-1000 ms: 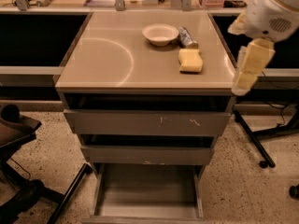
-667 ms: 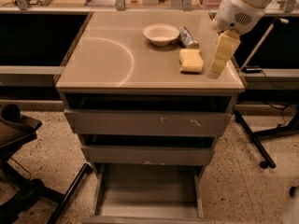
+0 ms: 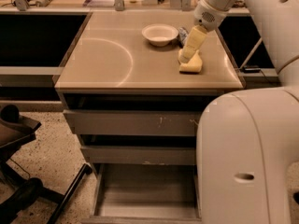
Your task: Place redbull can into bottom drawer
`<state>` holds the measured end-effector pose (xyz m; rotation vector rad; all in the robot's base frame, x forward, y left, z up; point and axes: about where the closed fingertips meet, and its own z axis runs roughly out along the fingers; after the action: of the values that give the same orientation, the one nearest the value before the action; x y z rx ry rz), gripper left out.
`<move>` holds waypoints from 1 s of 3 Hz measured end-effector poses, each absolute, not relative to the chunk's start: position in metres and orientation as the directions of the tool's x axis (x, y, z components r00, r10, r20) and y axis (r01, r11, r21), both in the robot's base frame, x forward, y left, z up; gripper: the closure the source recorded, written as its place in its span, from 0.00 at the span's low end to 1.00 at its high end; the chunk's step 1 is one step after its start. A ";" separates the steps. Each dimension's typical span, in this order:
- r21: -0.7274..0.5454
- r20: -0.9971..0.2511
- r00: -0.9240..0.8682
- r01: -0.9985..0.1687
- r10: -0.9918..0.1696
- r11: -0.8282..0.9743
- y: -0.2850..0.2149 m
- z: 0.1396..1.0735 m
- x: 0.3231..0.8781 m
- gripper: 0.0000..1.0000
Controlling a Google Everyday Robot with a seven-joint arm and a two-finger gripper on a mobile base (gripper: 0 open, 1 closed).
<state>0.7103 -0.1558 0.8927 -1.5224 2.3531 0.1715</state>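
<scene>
The redbull can (image 3: 182, 33) lies on the cabinet top just right of the white bowl (image 3: 160, 33); only its silvery-blue end shows behind the arm. My gripper (image 3: 187, 54) hangs down over the top, its tip right in front of the can and just above the yellow sponge (image 3: 192, 66). The bottom drawer (image 3: 145, 197) is pulled out near the floor, a grey tray with nothing showing inside; its right part is hidden by my arm.
Two upper drawers (image 3: 133, 122) are pulled out a little. My arm's bulky white body (image 3: 247, 157) fills the right foreground. An office chair base (image 3: 18, 171) stands on the floor at the left. Dark shelves flank the cabinet.
My gripper has moved left from beside the cabinet's right edge to over the top, ending above the sponge next to the can. The arm's body has come into the right foreground.
</scene>
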 end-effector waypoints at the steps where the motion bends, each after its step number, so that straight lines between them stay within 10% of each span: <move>1: -0.131 -0.371 -0.371 -0.887 -0.851 0.443 -0.158 0.910 0.727 0.00; 3: -0.132 -0.526 -0.427 -0.814 -0.735 0.566 -0.192 0.905 0.755 0.00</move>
<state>0.7554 -0.1915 0.9055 -1.2378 2.2635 0.1920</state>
